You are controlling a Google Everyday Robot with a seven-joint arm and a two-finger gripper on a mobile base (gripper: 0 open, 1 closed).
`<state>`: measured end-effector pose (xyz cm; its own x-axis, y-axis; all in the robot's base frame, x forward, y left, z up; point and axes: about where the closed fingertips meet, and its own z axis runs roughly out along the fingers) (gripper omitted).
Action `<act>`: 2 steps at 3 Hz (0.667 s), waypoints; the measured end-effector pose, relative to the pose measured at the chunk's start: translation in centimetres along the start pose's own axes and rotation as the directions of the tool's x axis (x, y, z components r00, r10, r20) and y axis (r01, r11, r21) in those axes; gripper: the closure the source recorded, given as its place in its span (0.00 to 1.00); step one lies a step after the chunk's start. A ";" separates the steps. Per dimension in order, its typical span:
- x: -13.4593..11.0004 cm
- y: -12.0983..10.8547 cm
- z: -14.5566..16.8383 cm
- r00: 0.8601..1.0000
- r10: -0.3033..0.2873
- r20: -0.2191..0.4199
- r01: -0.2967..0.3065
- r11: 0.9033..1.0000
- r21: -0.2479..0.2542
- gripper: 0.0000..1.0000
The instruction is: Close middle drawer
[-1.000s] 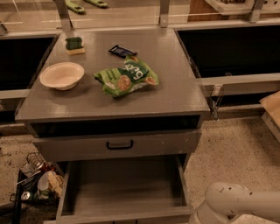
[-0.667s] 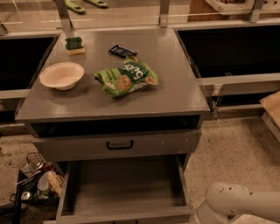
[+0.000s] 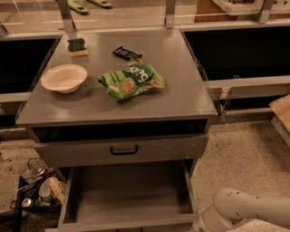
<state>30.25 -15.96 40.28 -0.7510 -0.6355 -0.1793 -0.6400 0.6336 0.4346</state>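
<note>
**Only one unreadable print on the bench**

A green snack bag (image 3: pixel 131 80) on the grey bench (image 3: pixel 181 97) bore large white lettering, set at a slant and too unclear to read. The small dark wrapper (image 3: pixel 126 53) behind it showed no legible print. The robot's claw (image 3: pixel 202 224) sat at the lower right, beside the front corner of the pulled-out middle drawer (image 3: pixel 127 195).

Speckled beige floor (image 3: pixel 247 154) at 4 o'clock; dark recessed bays (image 3: pixel 22 63) at 9 and 2 o'clock; 2 metal posts (image 3: pixel 170 13) at 12 o'clock.

Dim warm overhead light, soft shadows
</note>
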 end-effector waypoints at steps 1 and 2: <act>-1.2 -1.0 0.5 0.999 0.027 0.047 -0.027 1.000 0.008 1.00; -2.3 -1.7 0.5 0.996 0.039 0.085 -0.041 0.999 0.019 1.00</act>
<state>32.99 -15.30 39.51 -0.7864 -0.5708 -0.2363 -0.6119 0.6671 0.4249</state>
